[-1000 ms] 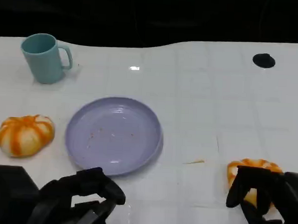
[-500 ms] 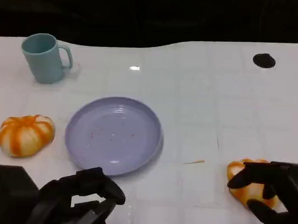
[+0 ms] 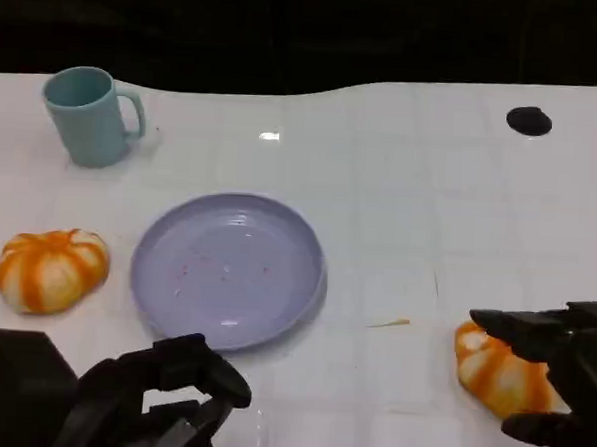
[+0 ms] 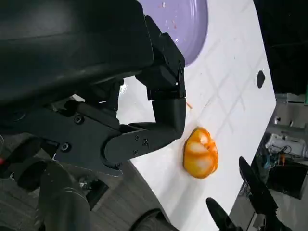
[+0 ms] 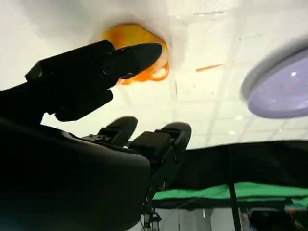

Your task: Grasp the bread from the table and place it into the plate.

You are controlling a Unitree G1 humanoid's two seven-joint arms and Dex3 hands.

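Note:
An orange-and-white bread [image 3: 496, 372] lies on the white table at the near right. My right hand [image 3: 562, 386] sits just right of it, fingers spread, one finger above the bread and one below it. In the left wrist view the bread [image 4: 200, 152] rests on the table with the right hand's fingertips [image 4: 254, 185] apart from it. The right wrist view shows a finger of that hand [image 5: 96, 77] reaching over the bread [image 5: 134, 32]. The lilac plate [image 3: 226, 270] stands empty in the middle. My left hand [image 3: 164, 397] stays at the near left, fingers curled, holding nothing.
A second orange bread [image 3: 51, 269] lies left of the plate. A teal mug [image 3: 87, 114] stands at the far left. A black spot [image 3: 528, 120] marks the far right of the table. The dark far edge runs behind them.
My right hand's fingers, which covered the bread, have spread and drawn back to the right, baring more of it. The left hand has not moved.

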